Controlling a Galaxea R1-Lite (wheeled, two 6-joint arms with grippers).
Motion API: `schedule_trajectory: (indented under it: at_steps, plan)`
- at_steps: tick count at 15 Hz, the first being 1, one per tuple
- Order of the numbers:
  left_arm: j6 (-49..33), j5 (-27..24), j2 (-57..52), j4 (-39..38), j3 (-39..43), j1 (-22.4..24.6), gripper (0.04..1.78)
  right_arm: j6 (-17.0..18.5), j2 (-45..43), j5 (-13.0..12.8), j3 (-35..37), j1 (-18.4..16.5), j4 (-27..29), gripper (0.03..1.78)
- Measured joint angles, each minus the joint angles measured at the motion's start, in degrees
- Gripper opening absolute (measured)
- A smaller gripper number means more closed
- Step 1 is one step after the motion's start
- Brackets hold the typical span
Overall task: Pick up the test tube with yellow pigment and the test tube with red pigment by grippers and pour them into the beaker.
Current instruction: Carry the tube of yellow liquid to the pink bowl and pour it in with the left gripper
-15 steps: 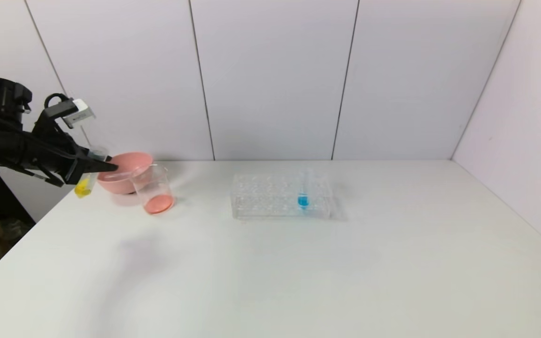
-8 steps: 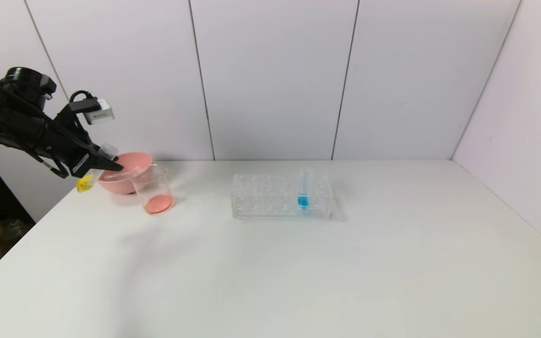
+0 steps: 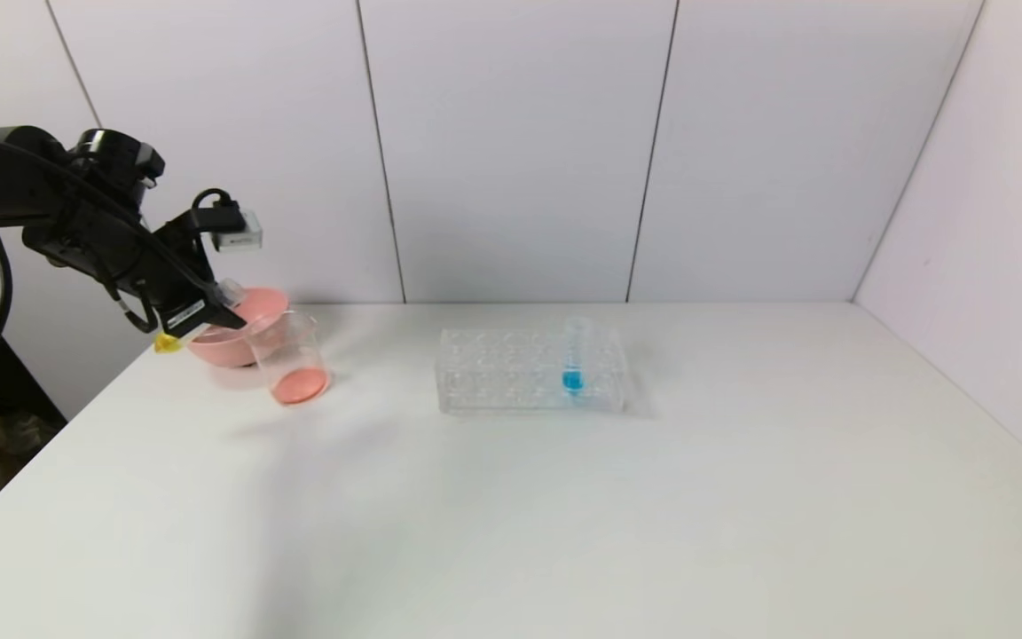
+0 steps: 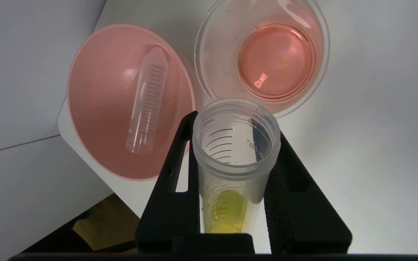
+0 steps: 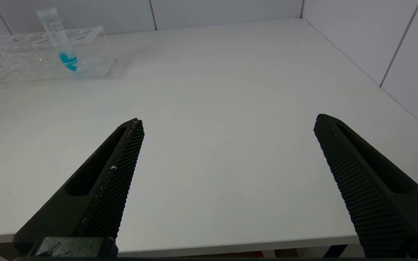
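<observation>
My left gripper (image 3: 209, 311) is shut on the test tube with yellow pigment (image 3: 168, 343). It holds the tube tilted above the table's far left corner, mouth towards the beaker (image 3: 285, 342). In the left wrist view the yellow tube (image 4: 230, 170) sits between the black fingers (image 4: 165, 195), with its open mouth just short of the beaker's rim (image 4: 209, 43). The beaker holds red-orange liquid. No tube with red liquid is in view. My right gripper (image 5: 227, 123) is open and empty over the table's near edge, and does not show in the head view.
A pink bowl (image 3: 218, 348) stands right behind the beaker, and a clear empty tube (image 4: 147, 105) lies in it. A clear tube rack (image 3: 502, 373) at the table's middle back holds a blue-liquid tube (image 3: 573, 364). Walls close the back and the right side.
My left gripper has moved right and down towards the beaker with the yellow tube. The tube has tilted further, its mouth nearing the beaker. The right gripper's earlier position is not shown.
</observation>
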Motion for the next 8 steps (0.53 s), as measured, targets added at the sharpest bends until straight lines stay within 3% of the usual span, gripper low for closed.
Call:
schedule_trajectory:
  at_steps: [8]
  plan:
    - [4.1,12.0,-0.2,-0.3,0.0,-4.2,0.5,0.0,0.0,0.0,0.0,0.0,0.0,1.71]
